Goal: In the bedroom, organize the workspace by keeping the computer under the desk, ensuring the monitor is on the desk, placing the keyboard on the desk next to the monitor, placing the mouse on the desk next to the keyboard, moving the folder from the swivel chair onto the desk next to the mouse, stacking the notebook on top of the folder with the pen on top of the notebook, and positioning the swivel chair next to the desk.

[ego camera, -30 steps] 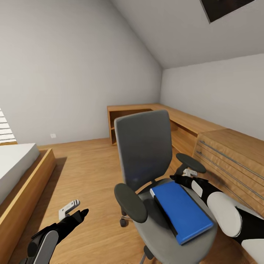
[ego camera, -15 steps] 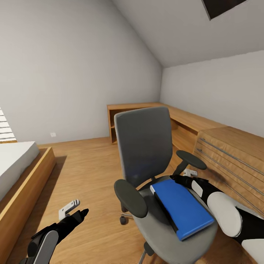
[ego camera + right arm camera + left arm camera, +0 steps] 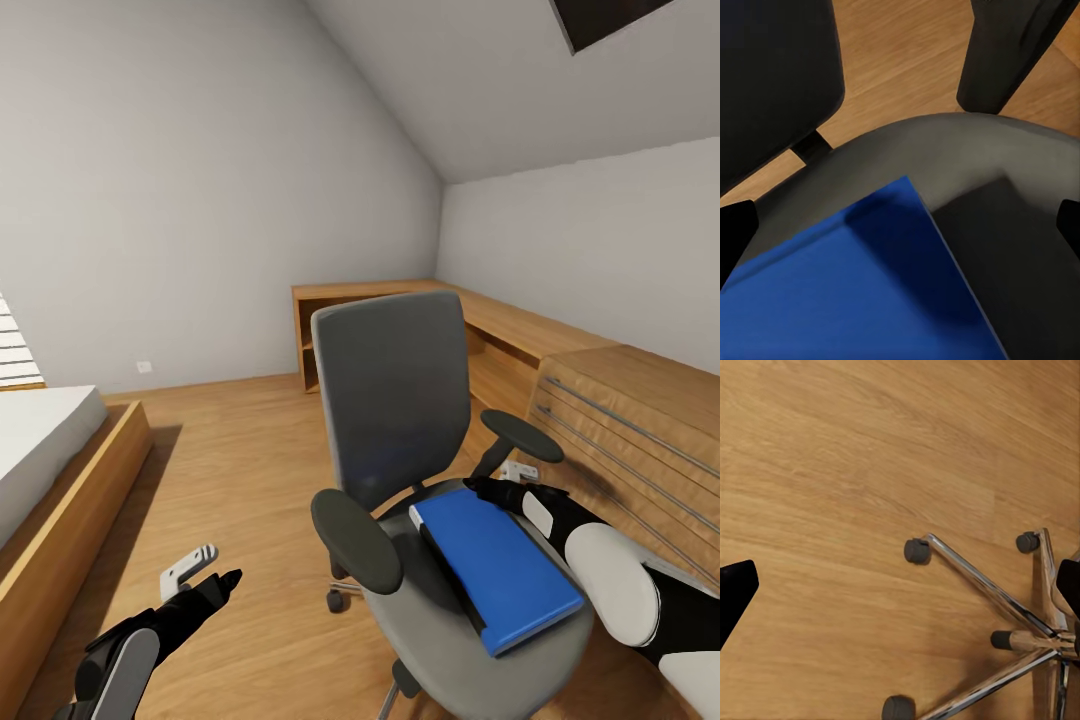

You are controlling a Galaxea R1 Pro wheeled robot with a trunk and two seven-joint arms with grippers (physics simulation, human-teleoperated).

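Lying flat on the seat of the swivel chair (image 3: 400,440), the folder (image 3: 500,572) runs its long axis from the seat's rear, near the backrest, out toward the front edge on the robot's right, with its dark spine along the side facing the chair's middle. The right claw (image 3: 492,487) hovers at the folder's far corner, just beside the right-hand armrest (image 3: 520,436), so the folder lies below and toward the robot from its tips. In the right wrist view the blue corner (image 3: 862,277) sits between the two dark fingertips (image 3: 735,232) at the frame's edges, which stand wide apart and released, closed on nothing. The left claw (image 3: 205,575) hangs low over the wooden floor (image 3: 240,470), well apart from the folder and on the other side of the chair; its wrist view looks down on the chrome star base (image 3: 1020,622) and casters, its tips likewise spread and holding nothing. The right arm is plainly the nearer one, and I judge the pick calls for it to drop onto that corner or the short edge beside it, crossing the long axis rather than running along it. A thin flat folder on padding may be hard to get a fingertip under.
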